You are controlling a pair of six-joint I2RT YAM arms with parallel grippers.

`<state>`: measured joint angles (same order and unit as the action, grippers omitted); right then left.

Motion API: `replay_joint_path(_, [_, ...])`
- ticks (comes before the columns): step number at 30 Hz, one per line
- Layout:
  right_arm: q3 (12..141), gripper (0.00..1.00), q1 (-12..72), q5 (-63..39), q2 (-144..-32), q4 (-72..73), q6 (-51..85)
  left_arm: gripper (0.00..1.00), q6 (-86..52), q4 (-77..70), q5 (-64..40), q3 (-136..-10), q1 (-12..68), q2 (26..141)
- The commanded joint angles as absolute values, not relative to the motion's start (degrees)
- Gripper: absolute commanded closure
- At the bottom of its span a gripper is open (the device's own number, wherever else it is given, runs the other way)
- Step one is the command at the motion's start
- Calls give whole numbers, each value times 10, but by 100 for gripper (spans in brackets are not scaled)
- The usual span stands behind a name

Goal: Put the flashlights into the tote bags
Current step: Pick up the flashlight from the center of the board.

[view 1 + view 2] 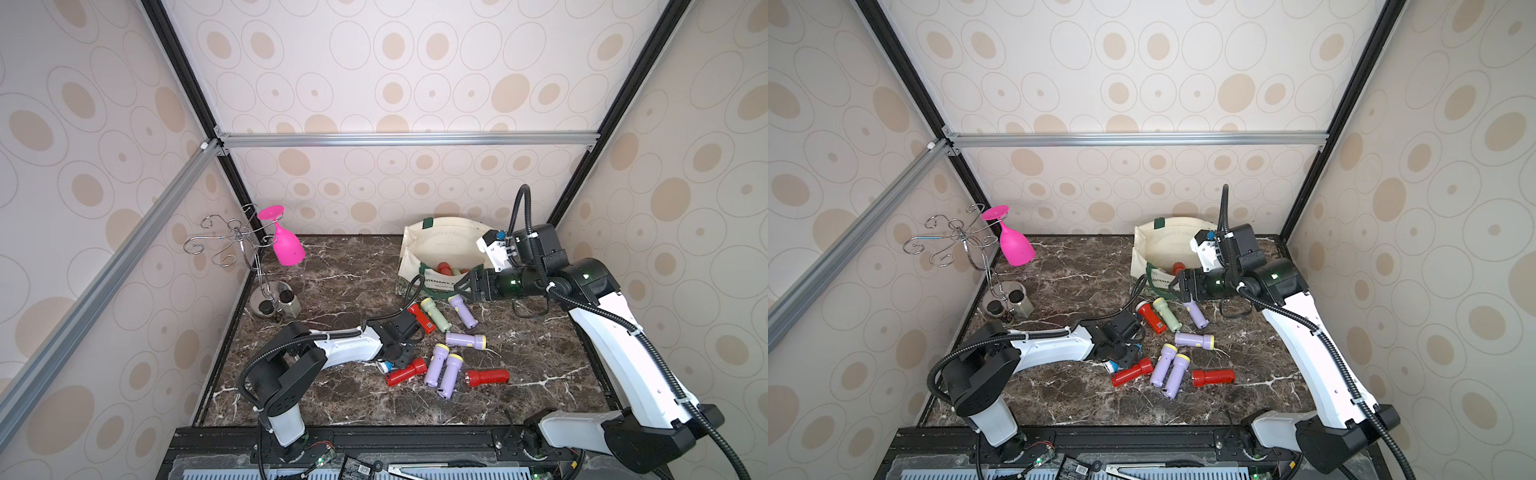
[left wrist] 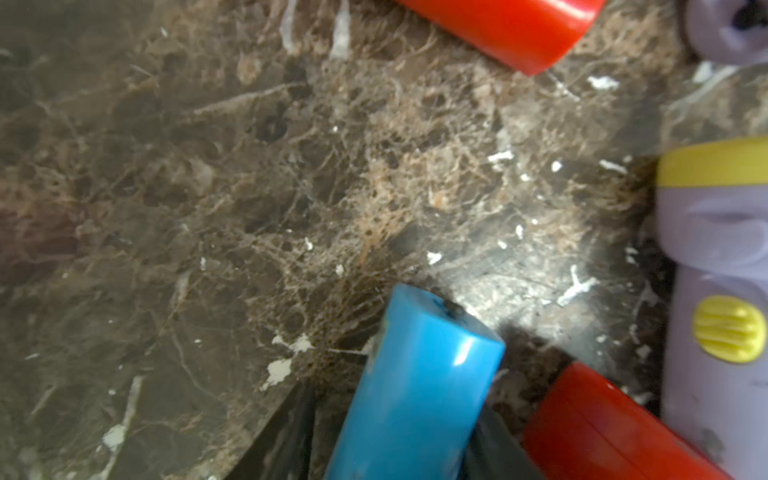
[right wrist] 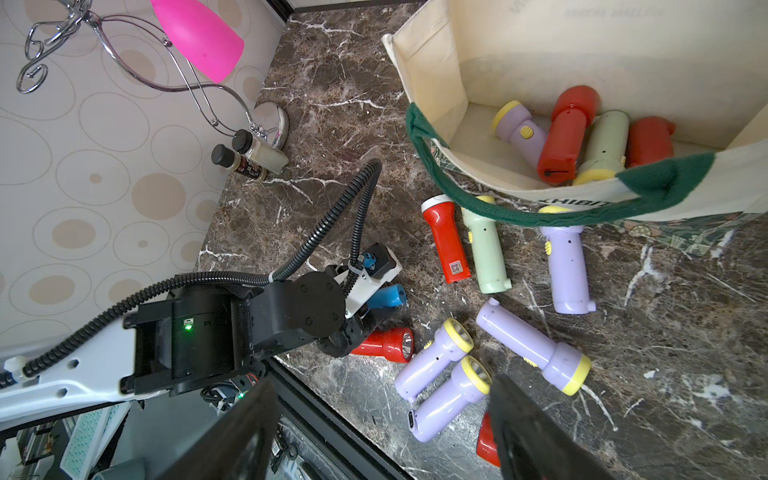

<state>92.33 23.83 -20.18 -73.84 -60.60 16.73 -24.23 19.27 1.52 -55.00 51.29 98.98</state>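
A blue flashlight (image 2: 415, 395) lies on the marble table between the fingers of my left gripper (image 2: 397, 399). One finger touches it, and a strip of marble shows between it and the other finger. Several red, lilac and pale green flashlights (image 1: 451, 374) lie scattered just right of it. The cream tote bag (image 1: 440, 245) stands open at the back right, with several flashlights (image 3: 569, 129) inside. My right gripper (image 1: 461, 286) hovers open and empty at the bag's front edge, above a lilac flashlight (image 1: 463, 311).
A pink goblet (image 1: 284, 241) hangs upside down from a chrome rack (image 1: 232, 241) at the back left. Two small black-capped bottles (image 1: 276, 305) stand beside the rack's base. A black rail (image 1: 415, 436) runs along the table's front edge.
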Motion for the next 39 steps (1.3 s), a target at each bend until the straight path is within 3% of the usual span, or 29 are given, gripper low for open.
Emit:
replay_joint_path(1, [925,19,242,-205,-734,-605,170,54,-249,198,32,-564,519,997])
replay_joint_path(15, [914,21,242,-218,-737,-593,171,78,-298,193,46,-532,515,930])
replay_joint_path(28, [834,19,242,-394,-722,-467,216,82,-375,41,-2,-509,480,691])
replay_joint_path(39, [767,4,242,-544,-685,-312,216,82,-415,-96,-82,-592,470,680])
